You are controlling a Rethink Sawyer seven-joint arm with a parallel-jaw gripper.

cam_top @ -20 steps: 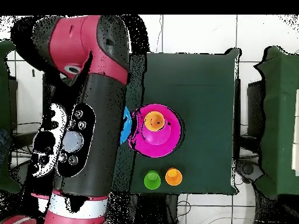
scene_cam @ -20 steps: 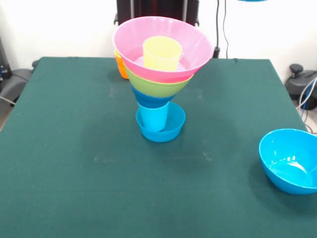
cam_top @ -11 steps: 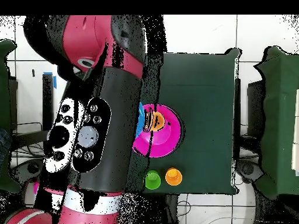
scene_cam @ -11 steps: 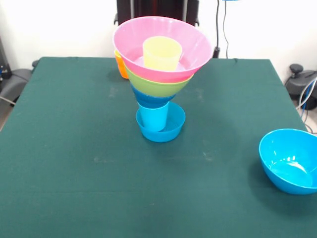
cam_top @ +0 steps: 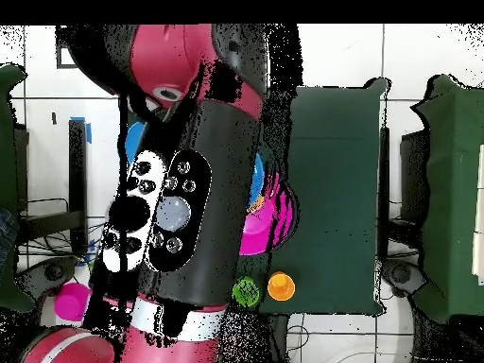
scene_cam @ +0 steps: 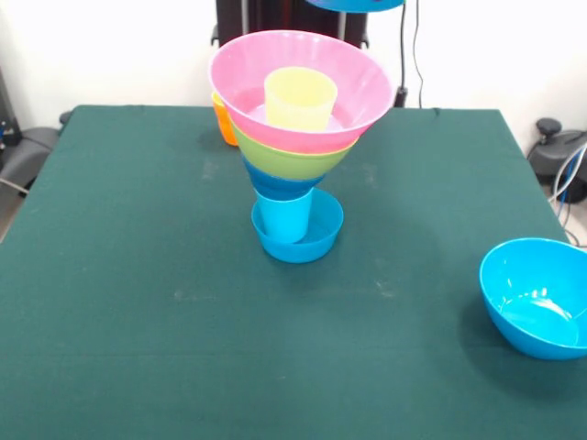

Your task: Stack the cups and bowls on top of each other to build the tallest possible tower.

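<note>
Pink at its wide top, the tower (scene_cam: 295,137) is standing upper centre in the front view on the green table (scene_cam: 138,302), the yellow cup (scene_cam: 299,97) sitting inside the pink bowl (scene_cam: 358,82). A loose blue bowl (scene_cam: 534,298) is lying at the lower right edge. Another blue bowl (scene_cam: 353,4) is showing at the top edge. Overhead, the arm (cam_top: 180,208) is covering most of the tower; the gripper is hidden, so its opening cannot be judged.
</note>
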